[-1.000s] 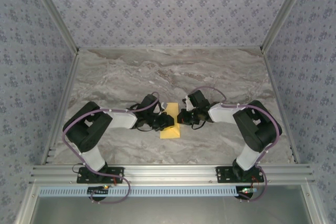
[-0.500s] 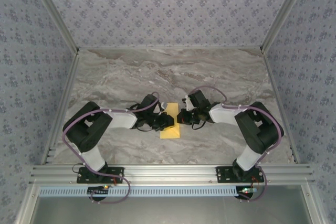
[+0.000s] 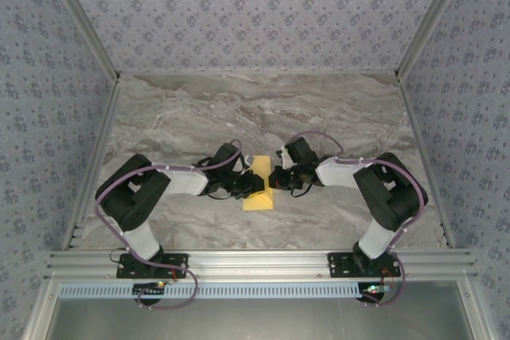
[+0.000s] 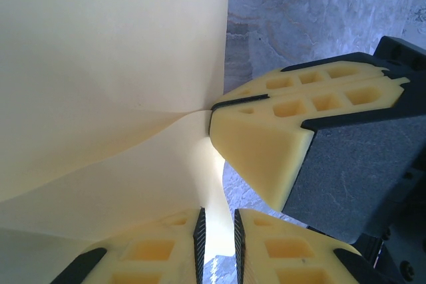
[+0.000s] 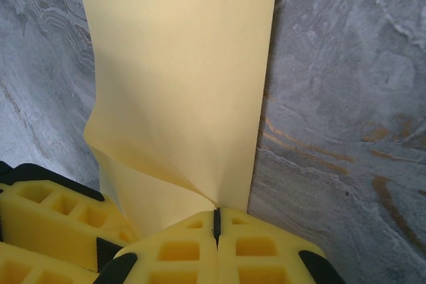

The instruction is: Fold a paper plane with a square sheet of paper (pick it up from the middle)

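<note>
The square sheet of paper (image 3: 259,195) lies near the middle of the worktop (image 3: 263,109), a little toward the near edge, and from above it shows as a narrow mustard-yellow oblong between the two grippers, its far end paler than the rest. It is not flat: in the left wrist view its surface (image 4: 113,51) runs smooth across the upper left, then breaks into a crease that leads straight to its right edge, with the part below bowing down and outward. The right gripper (image 3: 275,178) comes in from the right and is clenched on that edge; in its own wrist view the yellow pads (image 5: 216,221) meet along a thin dark seam with a pinch of the paper's right edge caught between them, and the sheet rises away from the pads in a soft buckle on its left side. The left gripper (image 3: 254,185) comes in from the left, its tips over the sheet's left side; in its wrist view its fingers (image 4: 266,247) stand narrowly apart with paper and a little marble showing through the gap, so it does not grasp the sheet. The two grippers sit close to each other across the paper, tips almost facing. Grey veined marble shows bare around the sheet on all sides. Both arms bend inward from their bases on the aluminium rail (image 3: 263,260), and patterned walls (image 3: 239,5) close the space on three sides
</note>
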Available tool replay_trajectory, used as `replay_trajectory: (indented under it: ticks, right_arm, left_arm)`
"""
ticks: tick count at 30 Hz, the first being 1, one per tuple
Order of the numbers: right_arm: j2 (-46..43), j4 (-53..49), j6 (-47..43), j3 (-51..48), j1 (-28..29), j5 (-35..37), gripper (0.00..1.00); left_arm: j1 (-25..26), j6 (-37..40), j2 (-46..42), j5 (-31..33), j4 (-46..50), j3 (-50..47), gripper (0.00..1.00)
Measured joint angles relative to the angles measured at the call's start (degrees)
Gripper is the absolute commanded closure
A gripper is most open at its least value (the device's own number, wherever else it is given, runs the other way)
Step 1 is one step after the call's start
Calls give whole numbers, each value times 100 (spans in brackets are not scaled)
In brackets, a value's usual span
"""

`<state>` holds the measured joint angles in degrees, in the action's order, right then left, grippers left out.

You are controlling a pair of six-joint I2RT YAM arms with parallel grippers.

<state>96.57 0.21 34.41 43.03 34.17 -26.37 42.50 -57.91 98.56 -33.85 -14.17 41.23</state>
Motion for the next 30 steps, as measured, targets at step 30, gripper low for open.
replay_trajectory:
  ticks: [30]
  right_arm:
    - [0,-4,-68,26,0,101,99]
  left_arm:
    - [0,39,24,2,20,11,78]
